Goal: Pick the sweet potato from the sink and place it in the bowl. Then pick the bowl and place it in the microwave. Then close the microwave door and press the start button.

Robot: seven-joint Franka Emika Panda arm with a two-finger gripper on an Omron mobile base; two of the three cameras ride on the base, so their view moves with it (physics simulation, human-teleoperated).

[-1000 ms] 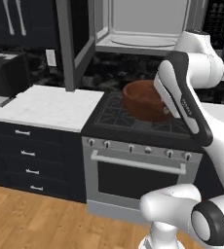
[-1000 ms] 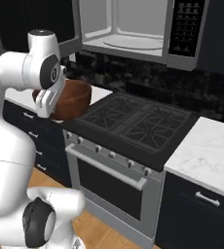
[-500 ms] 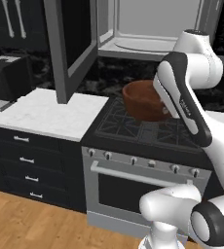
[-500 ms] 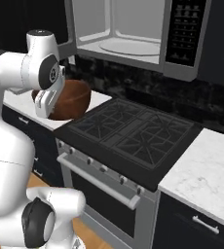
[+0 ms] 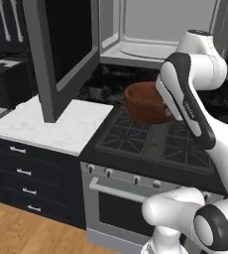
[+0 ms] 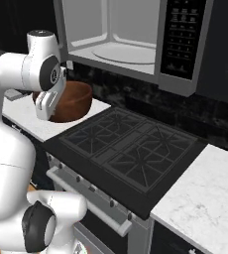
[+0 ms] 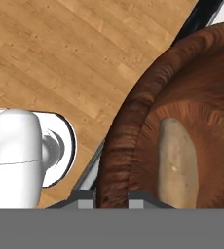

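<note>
Wide grey-metal over-range microwave sits above a black gas stove; light grey cavity and round turntable plate exposed. Microwave door, a dark glass panel in a grey frame, is swung open to the left, over a white marble counter.

Round, deep, reddish-brown wood-look bowl is held in the air by the stove's front edge, below the microwave opening. Two-finger gripper: jaws narrowly apart, clamped on the bowl's rim, one tip outside, one inside.

Small elongated tan-brown sweet potato lies in the bowl's bottom.
</note>
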